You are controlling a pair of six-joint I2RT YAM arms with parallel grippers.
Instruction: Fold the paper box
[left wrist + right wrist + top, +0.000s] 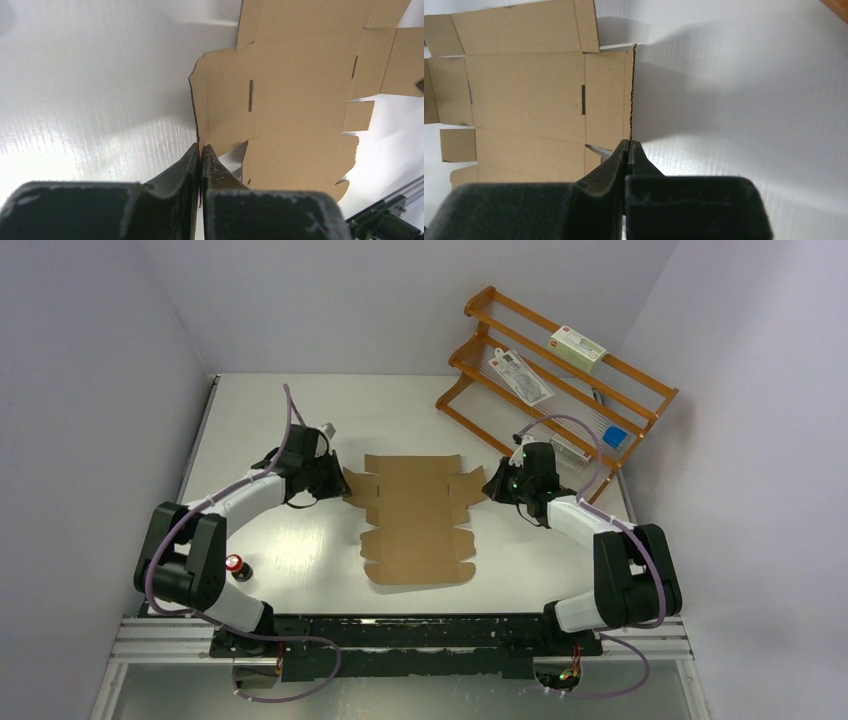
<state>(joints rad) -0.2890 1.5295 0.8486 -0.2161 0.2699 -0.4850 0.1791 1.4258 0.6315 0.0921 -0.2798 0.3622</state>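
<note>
**Paper box, flat, pinched at both side flaps**

1. Plain brown die-cut cardboard paper box (415, 525). We record it as an unfolded, creased sheet with scalloped flaps, tabs and slots. It lies on the white counter (290, 540) between the two tools.

2. Left tool (201, 150), black, two fingers. We find its jaws pressed together on the thin corrugated edge of the side flap nearest it. That edge runs straight ahead from the fingertips and the flap is lifted there. The rest of the sheet spreads ahead and to this tool's right, with bare counter to its left.

3. Right tool (629, 145), same make. Its jaws are likewise closed, nipping the opposite side flap by its edge. The flap is slightly lifted ahead of the fingertips. The sheet lies flat to this tool's left, with bare counter to its right.

4. Orange wooden tiered rack (648, 425), beyond the right tool on the side away from the sheet. It carries small white printed packages (578, 345).

5. Small red-capped knob (237, 566), on the counter well behind the left tool, close to that arm's base.
</note>
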